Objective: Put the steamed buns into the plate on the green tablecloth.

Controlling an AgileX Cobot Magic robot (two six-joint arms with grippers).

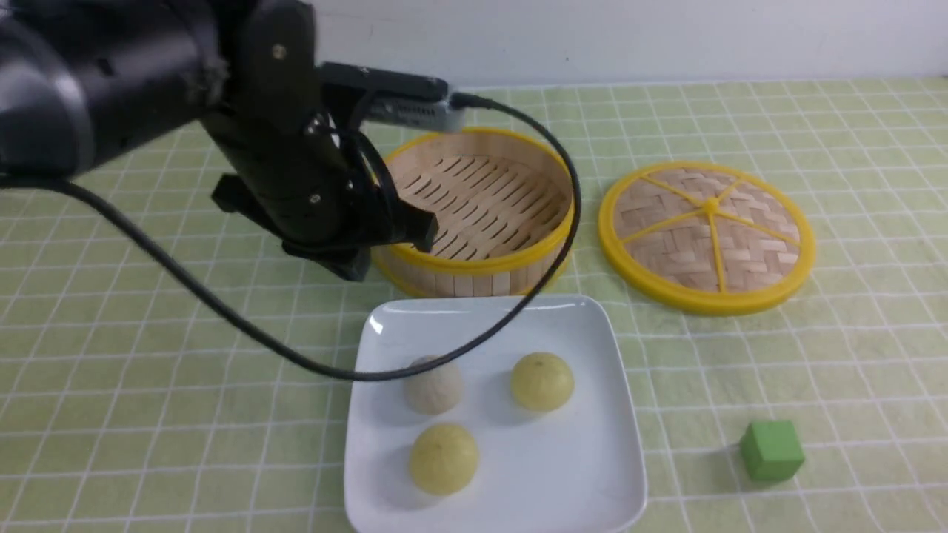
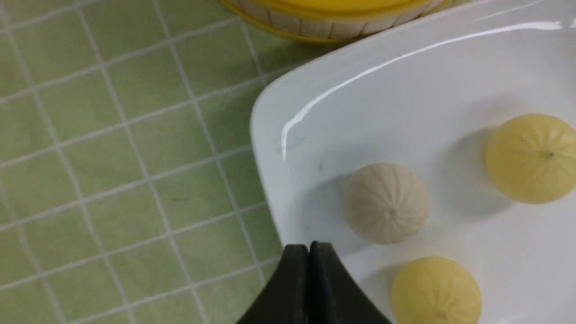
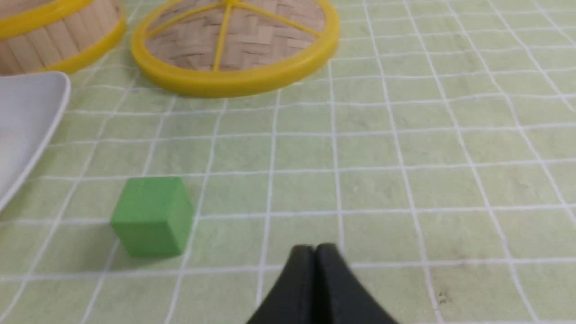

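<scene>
Three steamed buns lie in the white square plate on the green tablecloth: an off-white one and two pale yellow ones. My left gripper hangs above the cloth by the plate's far left corner, shut and empty. The left wrist view shows its closed fingertips over the plate's rim, near the off-white bun and the yellow buns. My right gripper is shut and empty, low over the cloth, out of the front view.
An open bamboo steamer stands behind the plate, its woven lid to the right. A green cube sits right of the plate, also in the right wrist view. The left arm's cable droops over the plate.
</scene>
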